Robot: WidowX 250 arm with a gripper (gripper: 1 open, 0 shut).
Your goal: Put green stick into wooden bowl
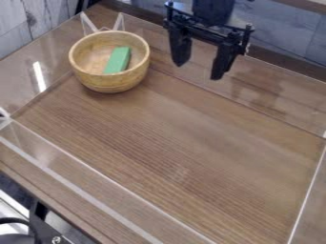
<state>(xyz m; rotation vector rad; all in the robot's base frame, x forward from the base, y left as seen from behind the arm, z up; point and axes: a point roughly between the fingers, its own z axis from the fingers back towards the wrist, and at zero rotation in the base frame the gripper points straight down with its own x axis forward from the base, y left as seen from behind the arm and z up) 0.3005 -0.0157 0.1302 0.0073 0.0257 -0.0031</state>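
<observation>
The pincer [204,59] hangs over the table [173,143], near its far edge and off to the side of the wooden bowl [95,82], not touching it. From where I stand I can tell its fingers are spread; there's a wide gap between them. The green stick [117,60] is inside the bowl, lying near the middle, a little to the side nearer the pincer. So the putting-in looks done to me, and what's in hand is the finish, with the arm away from the bowl. Next, I'd say, it only needs to keep clear, since a bump on the rim could shift the stick.
</observation>
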